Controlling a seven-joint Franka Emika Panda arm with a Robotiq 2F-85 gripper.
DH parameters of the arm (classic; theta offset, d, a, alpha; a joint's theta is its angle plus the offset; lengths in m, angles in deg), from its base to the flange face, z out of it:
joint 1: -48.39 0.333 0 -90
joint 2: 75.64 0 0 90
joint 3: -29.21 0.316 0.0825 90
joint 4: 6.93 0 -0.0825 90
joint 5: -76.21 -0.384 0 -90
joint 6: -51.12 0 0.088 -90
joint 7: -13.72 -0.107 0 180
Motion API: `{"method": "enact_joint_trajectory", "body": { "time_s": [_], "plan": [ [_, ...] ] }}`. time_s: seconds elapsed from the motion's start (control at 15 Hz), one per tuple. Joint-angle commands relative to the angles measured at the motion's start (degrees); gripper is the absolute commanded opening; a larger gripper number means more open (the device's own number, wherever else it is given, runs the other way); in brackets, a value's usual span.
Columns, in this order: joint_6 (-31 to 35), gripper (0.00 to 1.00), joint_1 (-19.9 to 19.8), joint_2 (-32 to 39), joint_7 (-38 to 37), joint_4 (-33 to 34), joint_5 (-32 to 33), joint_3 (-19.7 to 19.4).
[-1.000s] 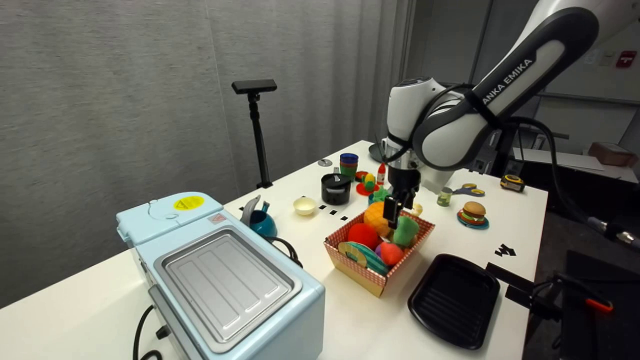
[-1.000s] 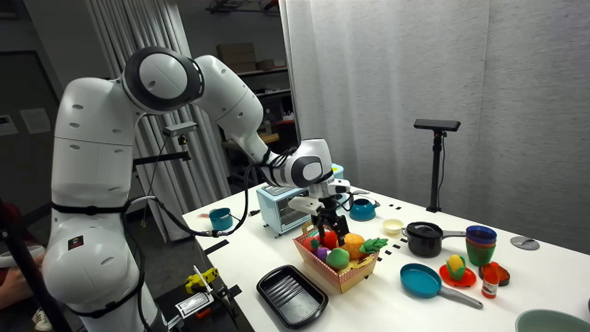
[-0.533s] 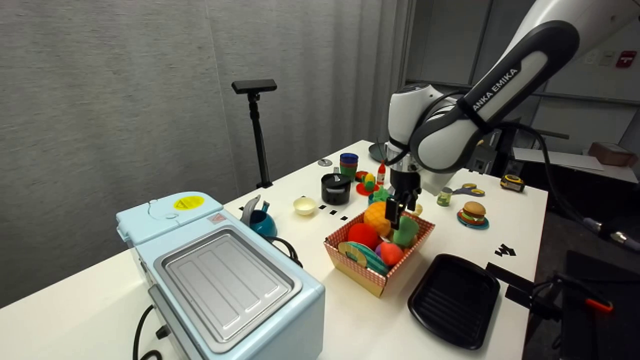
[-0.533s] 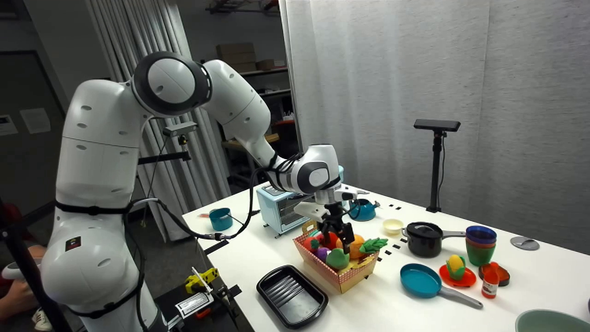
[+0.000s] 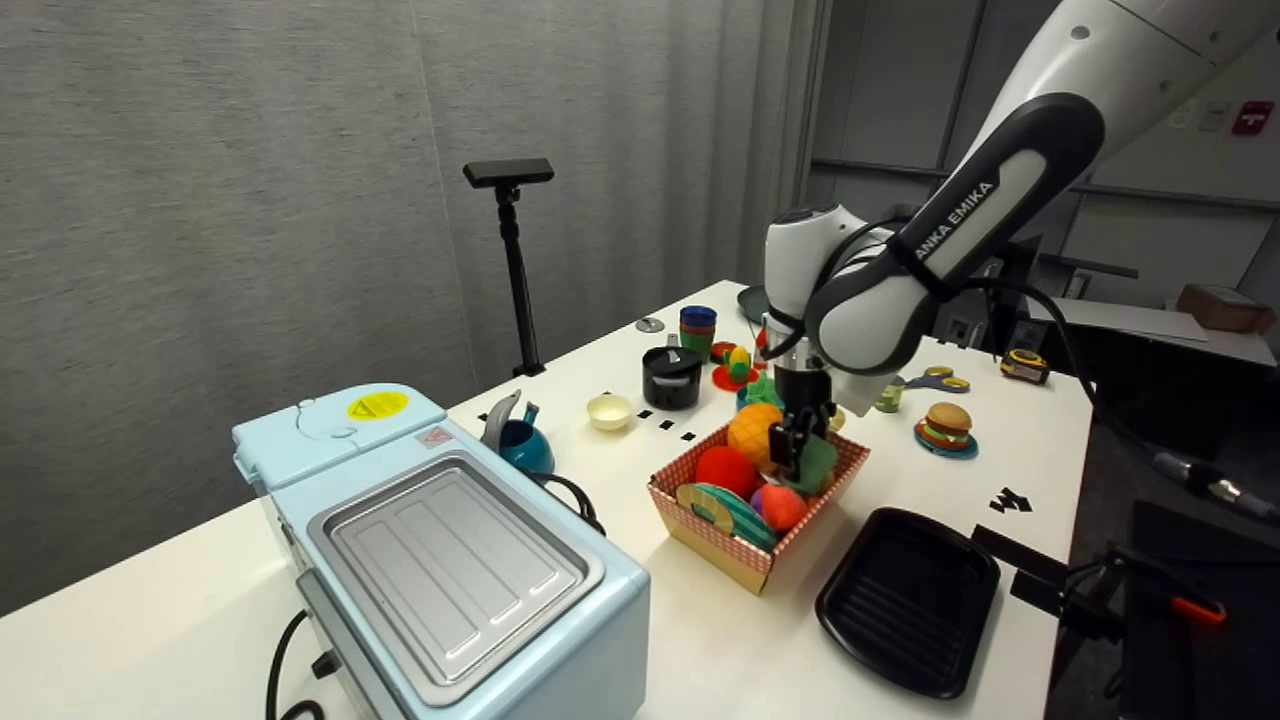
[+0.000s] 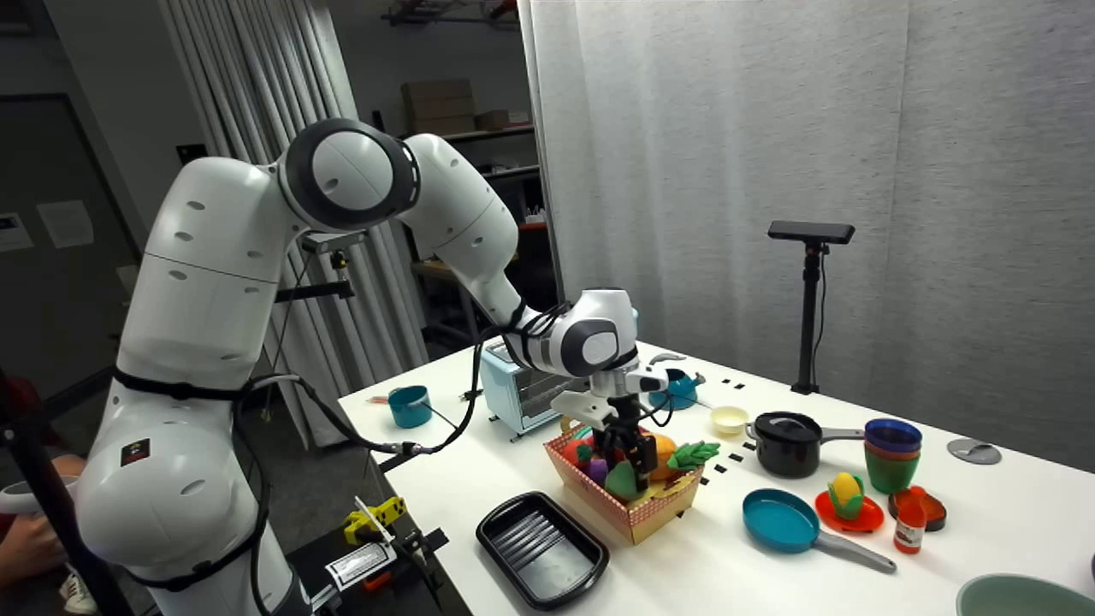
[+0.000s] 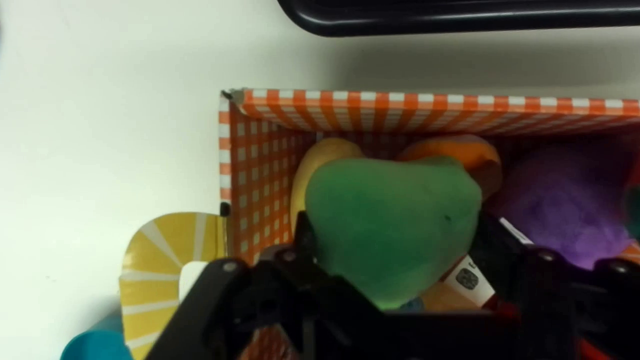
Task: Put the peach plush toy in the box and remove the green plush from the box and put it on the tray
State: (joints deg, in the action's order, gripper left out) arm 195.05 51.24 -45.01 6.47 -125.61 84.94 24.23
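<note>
Gripper (image 7: pixel 395 232): mine, fingers (image 7: pixel 303 235) spread about as wide as the green toy (image 7: pixel 392 195), tips down inside the box (image 7: pixel 400 102); whether they press on the toy I cannot tell.
Green toy: in the box, between my fingers.
Peach toy (image 5: pixel 783 508): in the box too, past the purple toy (image 7: pixel 555 210) from my fingers.
Tray (image 7: pixel 450 20): outside the box, near its wall, beyond my fingertips at the top of the wrist view.
Orange toy (image 5: pixel 752 435): in the box, just beside me.
</note>
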Motion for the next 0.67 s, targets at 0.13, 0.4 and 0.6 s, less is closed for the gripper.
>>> {"method": "enact_joint_trajectory", "body": {
  "time_s": [0.13,0.4,0.6],
  "plan": [
    [-1.42,0.34,0.12,-0.02,-0.40,0.42,-0.02,-0.13],
    [-3.35,0.07,-0.92,-2.01,1.58,-1.10,-2.52,1.99],
    [-5.64,0.06,0.23,-5.10,1.86,-3.23,-2.41,3.26]
  ]
}}
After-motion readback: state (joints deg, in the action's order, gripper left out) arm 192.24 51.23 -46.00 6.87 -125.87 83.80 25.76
